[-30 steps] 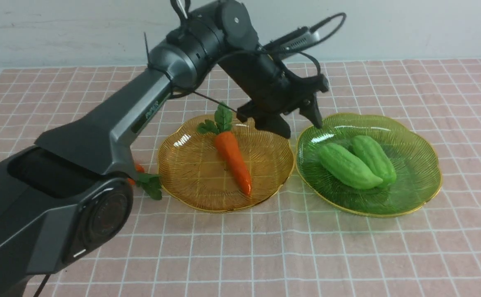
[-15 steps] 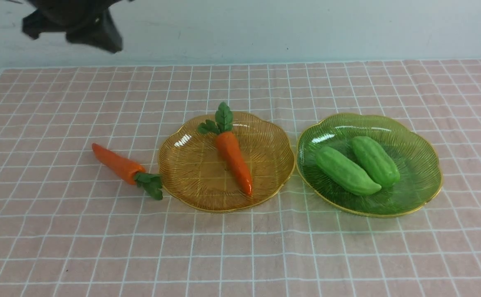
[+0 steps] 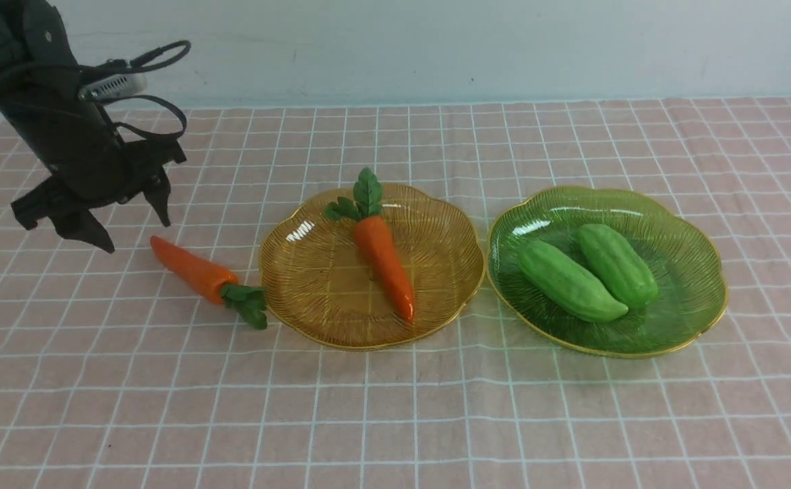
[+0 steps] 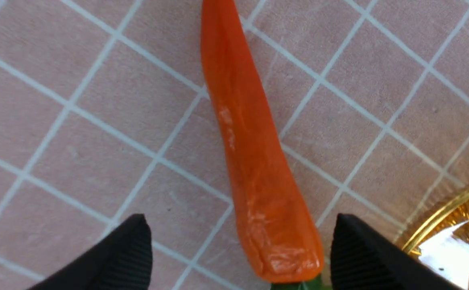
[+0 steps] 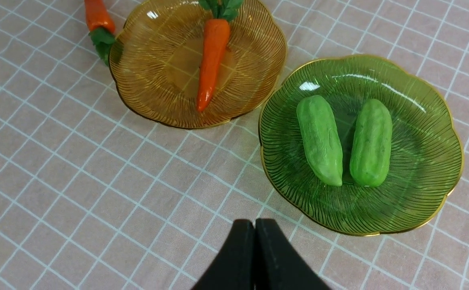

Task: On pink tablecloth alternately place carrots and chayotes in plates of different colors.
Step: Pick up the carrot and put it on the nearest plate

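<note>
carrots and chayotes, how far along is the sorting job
Done: both chayotes lie in the green plate, one carrot in the amber plate. In hand: the left gripper hovers open over the second carrot on the pink tablecloth. Left: grasp it and set it in the amber plate.

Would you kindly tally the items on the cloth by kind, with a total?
Carrots: 2
Chayotes: 2
Plates: 2
Total: 6
</note>
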Motion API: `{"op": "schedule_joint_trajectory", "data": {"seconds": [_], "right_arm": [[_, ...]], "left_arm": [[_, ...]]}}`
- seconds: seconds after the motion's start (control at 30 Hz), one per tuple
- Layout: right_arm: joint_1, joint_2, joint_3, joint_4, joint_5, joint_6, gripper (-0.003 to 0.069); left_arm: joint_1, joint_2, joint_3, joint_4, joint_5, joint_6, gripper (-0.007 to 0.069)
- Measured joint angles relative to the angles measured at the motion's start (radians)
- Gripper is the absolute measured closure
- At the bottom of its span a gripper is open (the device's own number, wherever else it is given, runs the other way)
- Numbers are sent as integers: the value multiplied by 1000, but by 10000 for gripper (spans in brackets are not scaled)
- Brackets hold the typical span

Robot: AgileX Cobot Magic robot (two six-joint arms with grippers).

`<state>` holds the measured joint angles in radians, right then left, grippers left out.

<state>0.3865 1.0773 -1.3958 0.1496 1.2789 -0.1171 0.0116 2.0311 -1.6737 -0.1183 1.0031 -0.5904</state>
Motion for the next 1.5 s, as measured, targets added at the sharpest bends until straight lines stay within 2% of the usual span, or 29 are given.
{"op": "schedule_joint_trajectory", "data": {"seconds": [0.17, 0.37, 0.47, 0.53, 0.57, 0.7, 0.83, 0.9, 1.03, 1.13, 1.27, 1.47, 1.5], "right_arm": [[0, 37, 0, 1, -1, 4, 676], [0, 63, 0, 19, -1, 5, 676], [0, 72, 0, 26, -1, 4, 676], [0, 73, 0, 26, -1, 4, 676], [0, 73, 0, 26, -1, 4, 676], [0, 73, 0, 26, -1, 4, 676], [0, 73, 0, 26, -1, 4, 676], [0, 73, 0, 26, -1, 4, 676], [0, 73, 0, 26, -1, 4, 676], [0, 73, 0, 26, -8, 4, 676], [0, 73, 0, 25, -28, 4, 676], [0, 73, 0, 18, -26, 4, 676], [0, 73, 0, 17, -24, 4, 676]], "left_arm": [[0, 84, 0, -62, -76, -14, 78], [0, 152, 1, -100, -90, -15, 94], [0, 154, -3, -101, -89, 19, 185], [0, 154, -18, -101, -79, 78, 277], [0, 154, -35, -101, -60, 131, 347], [0, 152, -102, -101, 16, 266, 429], [0, 151, -193, -101, 95, 325, 435], [-1, 151, -296, -105, 188, 357, 436], [-24, 147, -431, -146, 216, 368, 436], [-125, 144, -478, -173, 222, 406, 435], [-257, 158, -481, -123, 226, 427, 421], [-342, 199, -481, -41, 225, 415, 364], [-351, 211, -481, -29, 225, 408, 335]]}}
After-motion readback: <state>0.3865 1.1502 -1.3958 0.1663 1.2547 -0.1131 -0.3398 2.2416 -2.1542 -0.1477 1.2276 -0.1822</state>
